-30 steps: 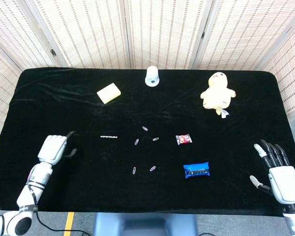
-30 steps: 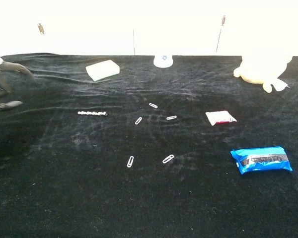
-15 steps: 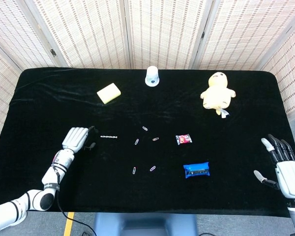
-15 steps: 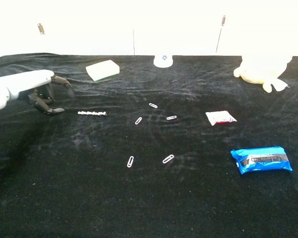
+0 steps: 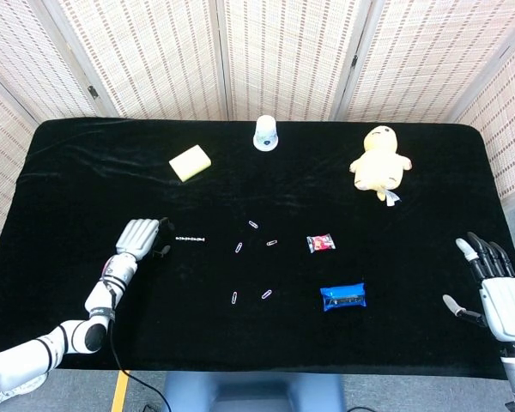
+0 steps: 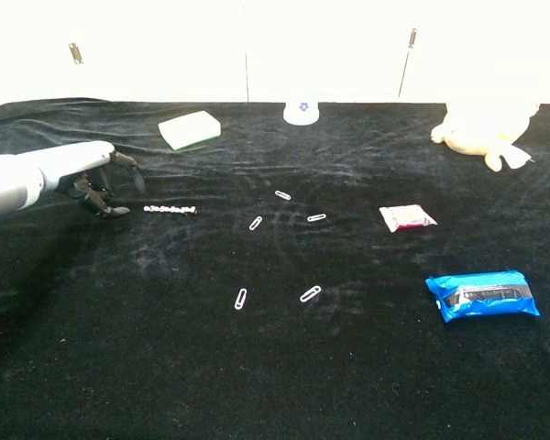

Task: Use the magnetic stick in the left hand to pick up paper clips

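The magnetic stick [image 5: 190, 239] [image 6: 170, 210], a short beaded silver rod, lies flat on the black cloth. My left hand [image 5: 140, 238] [image 6: 92, 179] hovers just left of its end, fingers apart and curved, holding nothing. Several paper clips lie scattered to the right of the stick: three in an upper group around one clip [image 5: 239, 247] [image 6: 256, 223], two lower down near another clip [image 5: 233, 298] [image 6: 241, 298]. My right hand [image 5: 498, 287] hovers at the table's near right corner with fingers spread and empty; the chest view does not show it.
A yellow sponge [image 5: 190, 162] [image 6: 190, 129] and a white cup [image 5: 266, 133] sit at the back. A yellow plush duck [image 5: 379, 163] lies back right. A red candy packet [image 5: 320, 243] and a blue packet [image 5: 342, 296] [image 6: 482, 295] lie right of the clips.
My left hand has travelled right across the cloth until it is close to the stick's left end. My right hand moved slightly away from the near edge.
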Motion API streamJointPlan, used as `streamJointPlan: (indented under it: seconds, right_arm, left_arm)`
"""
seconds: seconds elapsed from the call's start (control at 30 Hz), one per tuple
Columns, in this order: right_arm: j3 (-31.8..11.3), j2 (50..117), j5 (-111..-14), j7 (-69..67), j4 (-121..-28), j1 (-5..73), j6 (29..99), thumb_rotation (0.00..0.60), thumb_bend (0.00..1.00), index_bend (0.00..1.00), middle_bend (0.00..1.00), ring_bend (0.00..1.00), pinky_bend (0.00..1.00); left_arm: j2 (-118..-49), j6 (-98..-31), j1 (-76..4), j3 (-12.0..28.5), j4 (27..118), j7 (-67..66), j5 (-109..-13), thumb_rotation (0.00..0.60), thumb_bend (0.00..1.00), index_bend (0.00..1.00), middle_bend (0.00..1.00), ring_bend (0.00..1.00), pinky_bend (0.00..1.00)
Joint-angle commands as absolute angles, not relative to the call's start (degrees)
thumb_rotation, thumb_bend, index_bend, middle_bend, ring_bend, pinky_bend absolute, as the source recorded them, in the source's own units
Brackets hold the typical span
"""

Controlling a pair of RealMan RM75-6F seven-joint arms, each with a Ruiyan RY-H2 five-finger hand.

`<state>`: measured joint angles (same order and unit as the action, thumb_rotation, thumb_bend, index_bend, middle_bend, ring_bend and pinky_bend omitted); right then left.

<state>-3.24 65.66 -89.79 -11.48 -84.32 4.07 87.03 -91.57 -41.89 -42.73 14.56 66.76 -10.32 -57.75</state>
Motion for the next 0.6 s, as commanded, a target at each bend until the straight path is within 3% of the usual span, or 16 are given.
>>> streamJointPlan:
  seconds: [0.03, 0.6]
  right_arm:
    - [-3.4, 65.5, -89.4, -11.6, -84.4, 4.2, 86.6, 0.600, 0.24, 0.00, 0.00, 0.04, 0.00]
    - [-3.2, 64.6, -88.0, -11.8, -85.0, 4.7, 84.8, 0.600, 0.23, 0.00, 0.00, 0.04, 0.00]
  left_arm:
    - [-92.7, -41.0, -43.6, 14.3, 65.4, -9.9, -57.1, 0.600, 0.42, 0.36, 1.00, 1.00, 1.00]
    - [-96.8, -41.4, -45.7, 14.1, 61.0, -7.1, -57.8, 0.600, 0.43, 0.42, 1.00, 1.00, 1.00]
